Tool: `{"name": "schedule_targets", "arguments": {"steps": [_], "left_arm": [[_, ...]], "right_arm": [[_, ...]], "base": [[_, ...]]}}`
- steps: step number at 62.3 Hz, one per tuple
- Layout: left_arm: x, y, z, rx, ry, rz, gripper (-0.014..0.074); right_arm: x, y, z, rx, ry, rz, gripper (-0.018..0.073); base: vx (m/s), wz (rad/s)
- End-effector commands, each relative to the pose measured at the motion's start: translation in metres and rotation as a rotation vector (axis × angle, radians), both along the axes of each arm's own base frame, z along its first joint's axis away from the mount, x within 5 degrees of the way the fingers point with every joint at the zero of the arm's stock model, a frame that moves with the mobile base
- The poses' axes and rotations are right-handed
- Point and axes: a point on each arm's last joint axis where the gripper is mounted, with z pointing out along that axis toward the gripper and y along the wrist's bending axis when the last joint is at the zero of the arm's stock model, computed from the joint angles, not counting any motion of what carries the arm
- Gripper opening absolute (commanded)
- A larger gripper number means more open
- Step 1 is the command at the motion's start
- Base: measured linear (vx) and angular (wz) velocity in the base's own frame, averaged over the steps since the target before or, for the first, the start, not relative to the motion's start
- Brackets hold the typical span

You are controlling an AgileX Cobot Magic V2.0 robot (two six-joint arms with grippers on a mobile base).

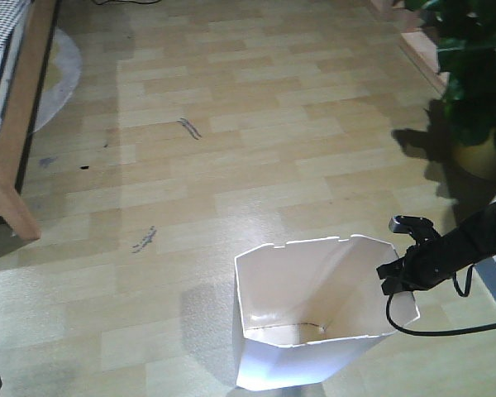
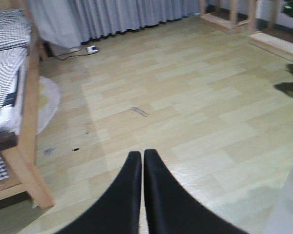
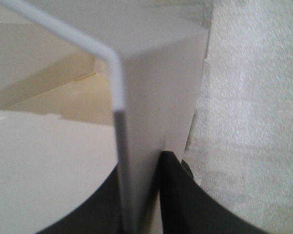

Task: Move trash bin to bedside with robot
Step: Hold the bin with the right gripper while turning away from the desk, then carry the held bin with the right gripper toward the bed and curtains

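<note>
The white trash bin [image 1: 314, 318] is held up off the wood floor at the lower middle, with its cream inside showing. My right gripper [image 1: 401, 277] on its slim black arm is shut on the bin's right rim. In the right wrist view the thin bin wall [image 3: 156, 87] runs between the black fingers [image 3: 178, 195] of the right gripper [image 3: 144, 163]. My left gripper [image 2: 141, 155] is shut on nothing and hangs over bare floor. The bedside, a light wooden bed frame [image 1: 21, 124] with checked bedding [image 2: 5, 73], is far to the left of the bin.
A potted plant [image 1: 471, 74] in a yellow pot stands at the right. A black cable [image 1: 446, 331] trails from the right arm. A round pale rug [image 1: 59, 78] lies beside the bed. Grey curtains [image 2: 127, 17] and wooden furniture legs [image 2: 229, 12] line the far side.
</note>
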Motion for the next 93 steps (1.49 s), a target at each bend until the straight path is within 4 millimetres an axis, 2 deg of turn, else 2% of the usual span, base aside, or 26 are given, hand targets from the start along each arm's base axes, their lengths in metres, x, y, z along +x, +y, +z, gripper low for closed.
{"name": "schedule_targets", "arguments": {"steps": [1,47,93], "left_arm": [[0.0009,-0.0001,0.0012,-0.009,-0.071,0.001,-0.0007],[0.0009,-0.0001,0.0012,-0.009,-0.071,0.001,-0.0007],[0.0009,-0.0001,0.0012,-0.009,-0.071,0.001,-0.0007]], "right_arm": [[0.0105,0.0074,0.0343,0.138,-0.025,-0.014,-0.0001],[0.0105,0.0074,0.0343,0.138,-0.025,-0.014,0.0000],[0.0105,0.0074,0.0343,0.138,-0.025,-0.013,0.0000]], "base": [[0.22,0.37],[0.26,0.28],[0.37,-0.01]]}}
